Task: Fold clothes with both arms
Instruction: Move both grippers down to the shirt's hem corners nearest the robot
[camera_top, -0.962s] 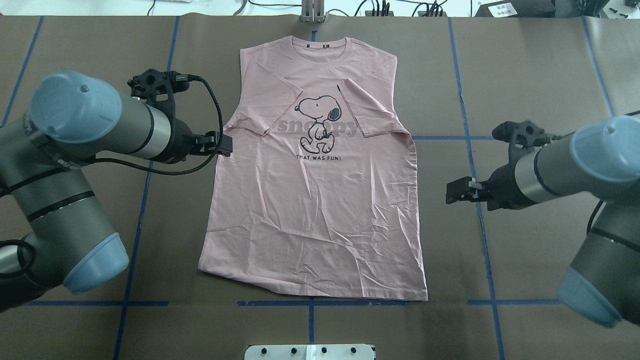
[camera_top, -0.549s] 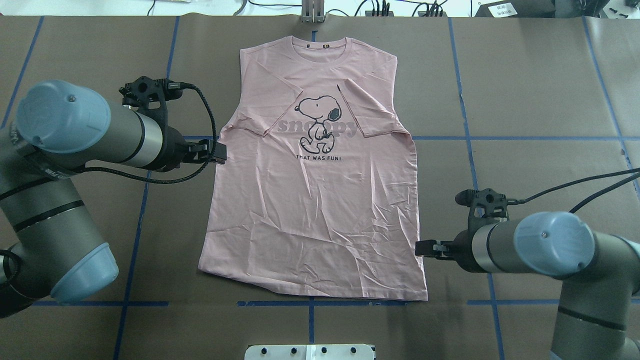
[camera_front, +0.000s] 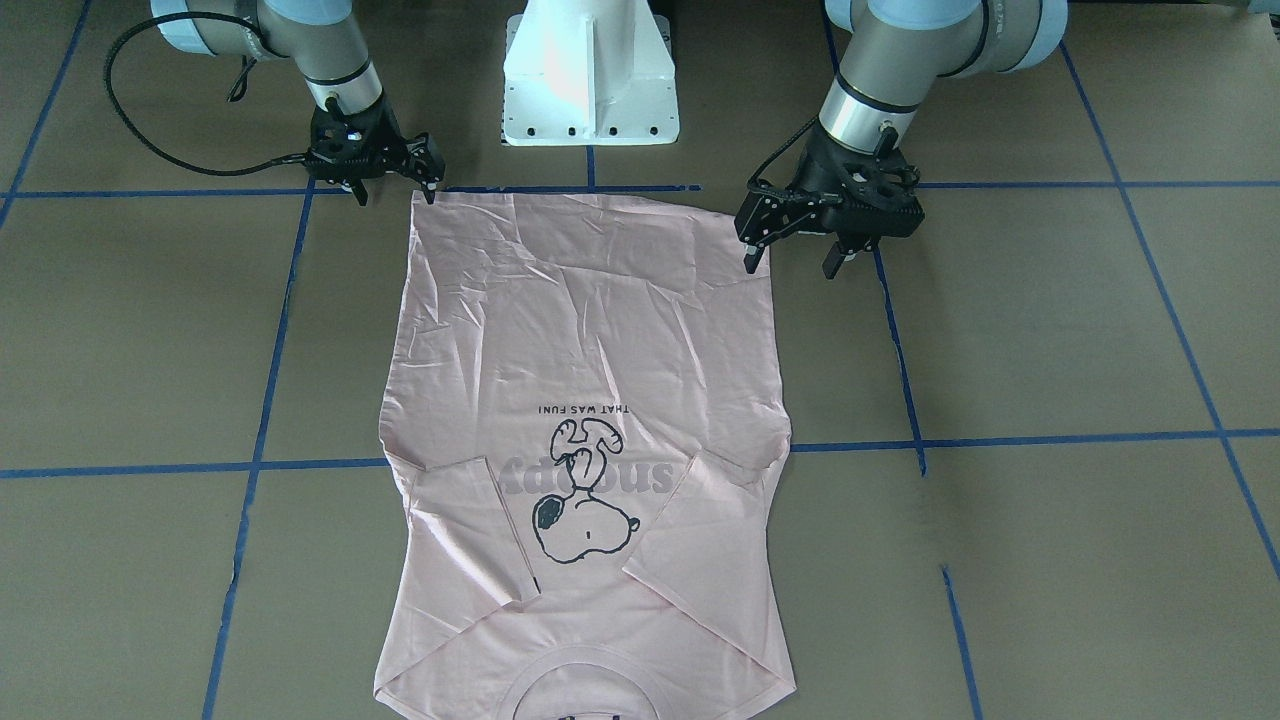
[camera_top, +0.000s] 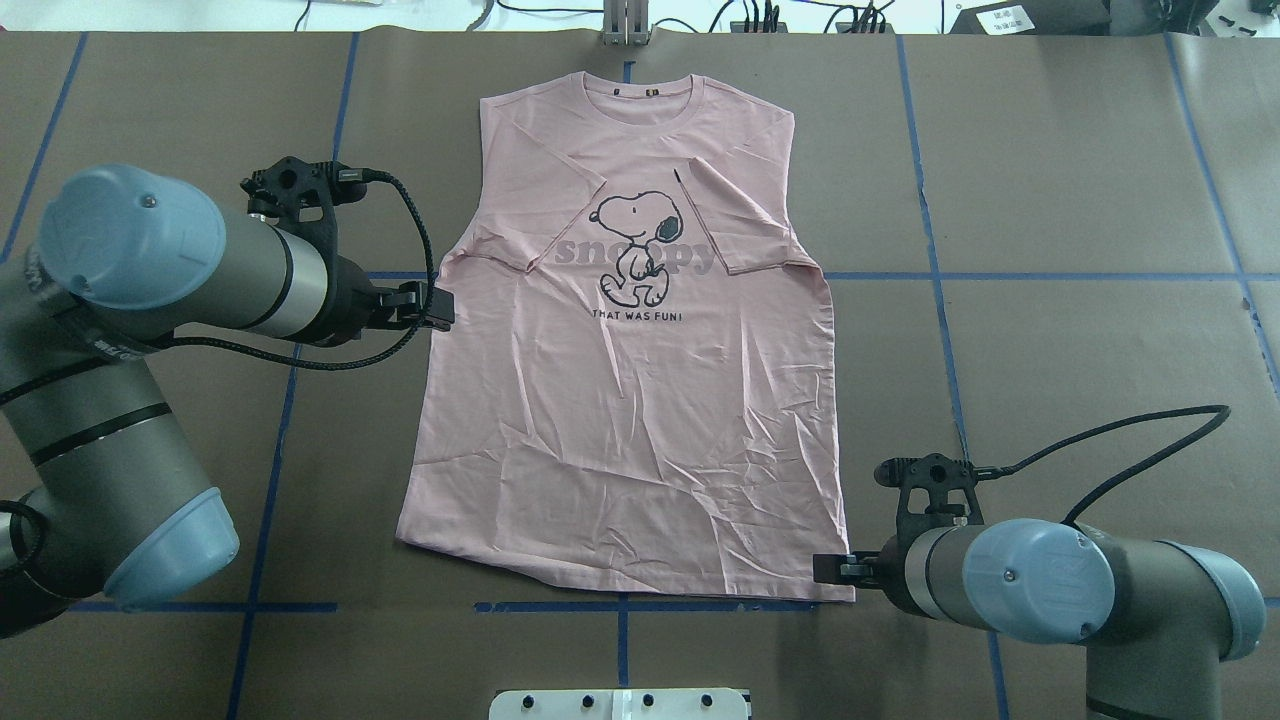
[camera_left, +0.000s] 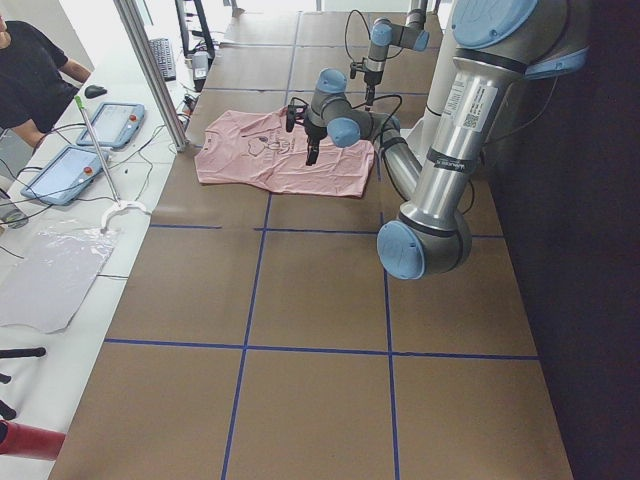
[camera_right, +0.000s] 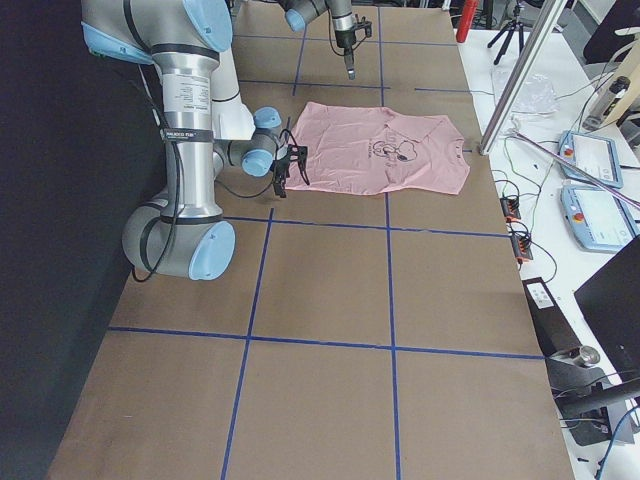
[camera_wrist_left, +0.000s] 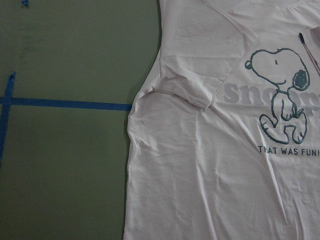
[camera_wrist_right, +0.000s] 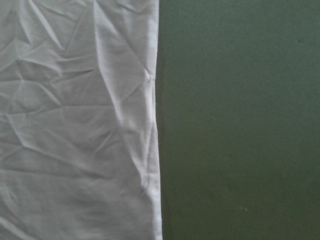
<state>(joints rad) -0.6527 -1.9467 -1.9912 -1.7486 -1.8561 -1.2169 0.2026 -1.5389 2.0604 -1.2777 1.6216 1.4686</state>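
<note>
Though both grippers stand spread and empty in the front-facing view, the right gripper sits low at a hem corner of the pink Snoopy T-shirt, while the left gripper seems to hang higher by the other side, so I'd worry about uneven grabs skewing the fold. From overhead the shirt lies flat, print up, mid-way between the arms on the brown table. Its long axis runs straight out from the robot, collar pointing away and hem nearest the base; that hem slants, which could throw the edges off. The side views show the same lie, and the open jaws too. The left wrist camera looks down on a tucked-in sleeve, which might flop open on lifting. The right wrist camera shows the crumpled side edge close; a pinch there may catch one layer only.
</note>
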